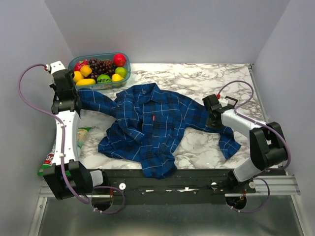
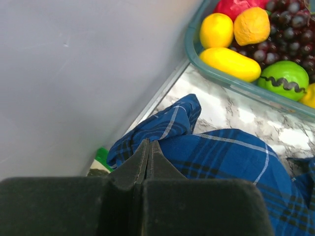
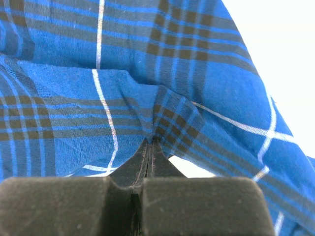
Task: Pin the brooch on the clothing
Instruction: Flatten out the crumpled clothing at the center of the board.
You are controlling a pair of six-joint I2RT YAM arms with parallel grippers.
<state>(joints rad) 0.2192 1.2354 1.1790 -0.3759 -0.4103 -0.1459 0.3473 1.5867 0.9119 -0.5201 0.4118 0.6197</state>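
A grey-veined marble desk (image 1: 197, 78) is enclosed by plain grey walls (image 1: 167, 29). The shirt (image 1: 147, 128) is spread between the claws. A fold is pinched in the closed right claw (image 3: 150, 142), and the closed left claw (image 2: 149, 147) is set against a sleeve. The brooch (image 1: 153, 118) is seen on the shirt, left of the right claw. A tub (image 2: 231, 81) of fruit is set beyond the left claw.
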